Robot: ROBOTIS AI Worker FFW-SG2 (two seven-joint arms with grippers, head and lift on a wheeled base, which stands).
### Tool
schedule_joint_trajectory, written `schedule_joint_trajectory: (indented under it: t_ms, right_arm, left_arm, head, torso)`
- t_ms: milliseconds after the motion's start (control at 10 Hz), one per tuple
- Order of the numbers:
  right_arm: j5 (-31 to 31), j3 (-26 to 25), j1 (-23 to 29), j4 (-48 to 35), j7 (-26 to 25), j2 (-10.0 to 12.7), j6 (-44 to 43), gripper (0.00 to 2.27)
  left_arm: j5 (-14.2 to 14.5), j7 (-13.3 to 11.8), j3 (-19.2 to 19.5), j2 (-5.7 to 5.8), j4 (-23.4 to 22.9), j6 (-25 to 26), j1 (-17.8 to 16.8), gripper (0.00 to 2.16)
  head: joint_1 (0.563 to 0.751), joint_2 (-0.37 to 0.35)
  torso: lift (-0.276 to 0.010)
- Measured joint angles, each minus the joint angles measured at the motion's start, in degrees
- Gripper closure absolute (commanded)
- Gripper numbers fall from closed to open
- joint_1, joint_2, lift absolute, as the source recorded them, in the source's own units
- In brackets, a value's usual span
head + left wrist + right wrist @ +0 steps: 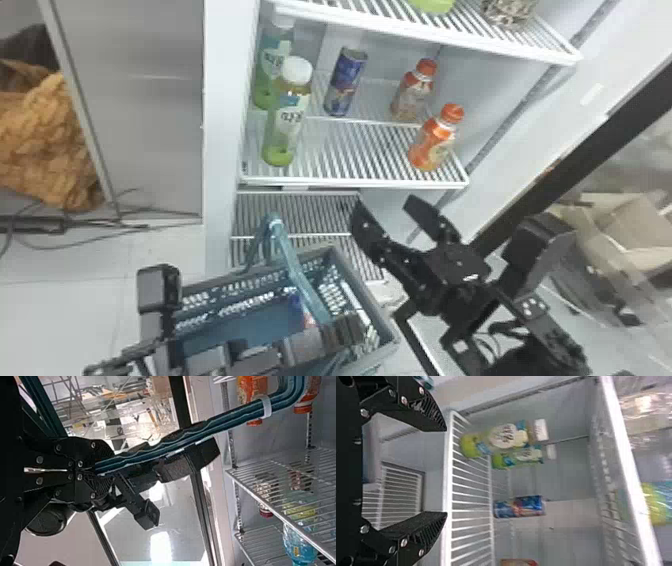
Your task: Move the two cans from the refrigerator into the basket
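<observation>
Because one can (297,305) seems inside the basket (367,295), the wide-open right fingers (367,232) should next reach the shelf's (350,183) blue can (346,75) at the head view's twelve o'clock; the left fingers (81,447) are shut on nothing.

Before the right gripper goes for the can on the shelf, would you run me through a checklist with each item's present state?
1. Right gripper open and empty: ok.
2. Can upright on the shelf: ok.
3. Gap before the can, between green-based bottle and orange bottle: ok.
4. Can centred between the right gripper's fingers: not ok, it lies off their midline.
5. Left gripper holding the handle: not ok, it is shut on nothing.
6. A can already in the basket: cannot tell; a blue-and-red thing is partly hidden there.
</observation>
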Motion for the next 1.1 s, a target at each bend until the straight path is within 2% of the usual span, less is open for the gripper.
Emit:
schedule_joint_trajectory:
  t_ms: [400,700,1100]
  right_arm:
    - [3.2,0.3,-3.5,9.7,-0.3,0.6,-14.5,0.10]
    - [3.5,0.4,-6.5,15.1,-0.3,0.8,-18.9,0.10]
    - [3.7,2.8,-14.9,26.5,-0.2,0.4,-25.9,0.10]
  left_arm:
    - [0.0,0.0,-0.1,-0.17,0.0,0.0,0.0,1.18]
    - [-0.1,0.0,-0.1,-0.26,0.1,0.1,0.0,1.18]
    - [-0.1,0.0,-0.1,-0.26,0.1,0.3,-0.2,1.18]
  head:
    - [0.695,-0.350]
    - [0.695,-0.350]
    - [0.695,-0.350]
  torso:
    - [-0.276]
    - [-0.276]
    - [-0.276]
